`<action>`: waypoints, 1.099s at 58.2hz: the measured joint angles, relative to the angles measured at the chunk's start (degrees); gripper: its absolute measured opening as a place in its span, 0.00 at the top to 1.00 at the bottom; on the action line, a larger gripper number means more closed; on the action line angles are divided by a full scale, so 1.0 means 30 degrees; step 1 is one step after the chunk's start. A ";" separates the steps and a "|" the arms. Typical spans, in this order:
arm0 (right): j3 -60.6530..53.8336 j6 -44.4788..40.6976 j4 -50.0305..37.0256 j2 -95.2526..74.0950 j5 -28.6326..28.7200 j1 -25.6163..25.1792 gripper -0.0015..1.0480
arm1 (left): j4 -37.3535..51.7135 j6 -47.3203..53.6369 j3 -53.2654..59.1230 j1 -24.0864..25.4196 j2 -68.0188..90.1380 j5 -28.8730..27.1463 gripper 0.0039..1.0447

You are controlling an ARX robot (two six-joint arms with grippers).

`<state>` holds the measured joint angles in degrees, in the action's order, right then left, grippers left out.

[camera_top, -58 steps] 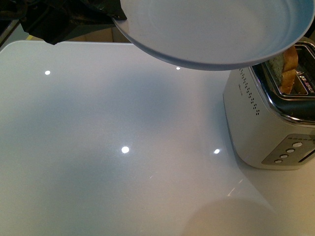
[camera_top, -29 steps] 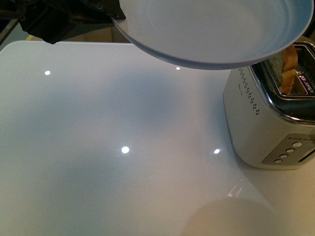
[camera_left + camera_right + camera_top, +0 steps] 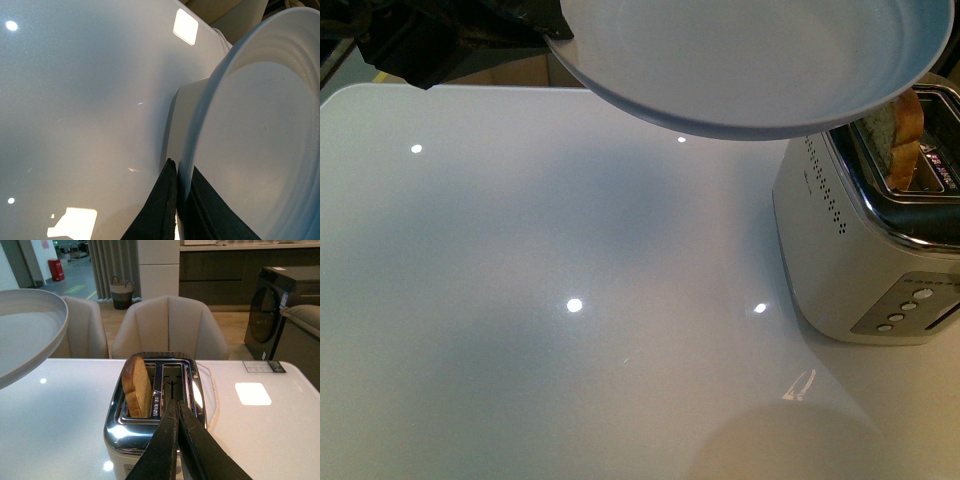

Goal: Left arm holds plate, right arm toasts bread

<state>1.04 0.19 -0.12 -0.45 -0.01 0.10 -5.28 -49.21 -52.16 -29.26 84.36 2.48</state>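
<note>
Currently, the left gripper (image 3: 181,172), clamped on the plate (image 3: 750,50) rim, is holding it slightly left of the toaster (image 3: 120,432); the bread (image 3: 136,385) is standing popped up, awaiting the closed, empty right gripper (image 3: 176,407).

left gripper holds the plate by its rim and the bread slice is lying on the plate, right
Not quite: the plate is empty. The bread slice stands in the toaster, as the right wrist view shows. The left gripper does hold the plate by its rim.
</note>
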 joint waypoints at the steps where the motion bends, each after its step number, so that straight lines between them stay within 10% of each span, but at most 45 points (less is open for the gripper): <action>1: 0.0000 -0.0015 0.0000 0.0007 0.0000 0.0000 0.97 | 0.0000 0.0000 0.0000 0.0000 0.0000 0.0000 0.97; 19: 0.0000 -0.0007 0.0007 0.0029 -0.0007 0.0000 0.53 | 0.0000 0.0000 0.0000 0.0000 -0.0007 -0.0044 0.97; 37: 0.0000 0.0007 0.0015 0.0044 0.0000 0.0000 0.08 | 0.1042 -0.1253 -0.0583 0.1064 0.0087 0.4138 0.97; 64: 0.0000 0.0000 0.0015 0.0044 0.0000 0.0000 0.09 | 0.1421 0.3519 -0.0911 0.8335 0.4291 0.5938 0.97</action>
<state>1.04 0.19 -0.08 -0.32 -0.01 0.10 -1.02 -38.65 -54.89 -4.25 97.23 20.29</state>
